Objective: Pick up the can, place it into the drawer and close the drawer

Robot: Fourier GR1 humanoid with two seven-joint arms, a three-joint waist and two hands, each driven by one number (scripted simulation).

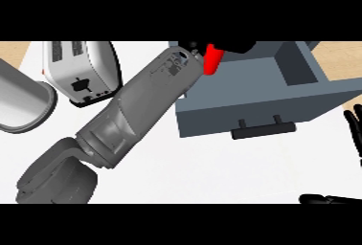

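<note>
White counter surface [212, 167] carries a toaster [81, 69] at far left and an open grey drawer [283, 91] at far right, its black handle [263, 128] facing near. My left forearm [141, 105] crosses diagonally to the drawer's far left corner, where my left hand [233, 46] is curled round the red can [210, 60], held over the drawer's rim. My right hand [354, 134] rests at the right edge, fingers straight and spread.

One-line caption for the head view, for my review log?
Left hand holds the red can over the open grey drawer; toaster at left.
</note>
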